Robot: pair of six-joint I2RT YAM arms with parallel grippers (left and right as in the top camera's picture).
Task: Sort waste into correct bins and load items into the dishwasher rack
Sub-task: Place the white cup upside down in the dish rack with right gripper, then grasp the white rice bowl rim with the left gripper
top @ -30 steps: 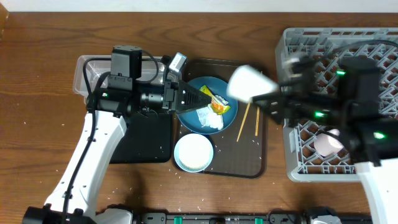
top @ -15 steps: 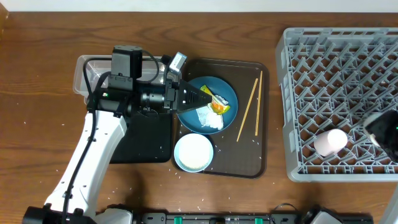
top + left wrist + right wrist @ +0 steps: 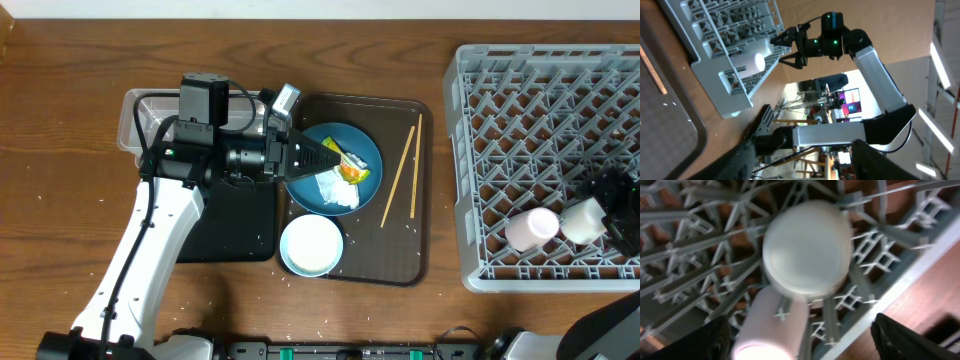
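Note:
The blue plate (image 3: pixel 368 152) lies on the brown tray (image 3: pixel 400 262) with the crumpled tissue (image 3: pixel 336 190) and the snack wrapper (image 3: pixel 352 166) on it. My left gripper (image 3: pixel 330 159) hovers over the plate's left side, pointing at the wrapper, open and holding nothing; its fingers (image 3: pixel 747 160) stand apart. The white bowl (image 3: pixel 311 245) sits below the plate, with the chopsticks (image 3: pixel 400 185) to the plate's right. In the dishwasher rack (image 3: pixel 530 110) the white cup (image 3: pixel 807 250) rests beside the pink cup (image 3: pixel 772 330). My right gripper (image 3: pixel 802 330) is open just above them, touching neither.
A clear tub (image 3: pixel 140 115) and a black tray (image 3: pixel 230 225) sit left of the brown tray, partly under my left arm. Rice grains (image 3: pixel 300 327) are scattered on the wooden table near its front edge. The rack's near wall (image 3: pixel 530 280) stands close to the cups.
My right arm carried the white cup from over the tray to the rack, set it beside the pink cup and opened. The left arm stayed put.

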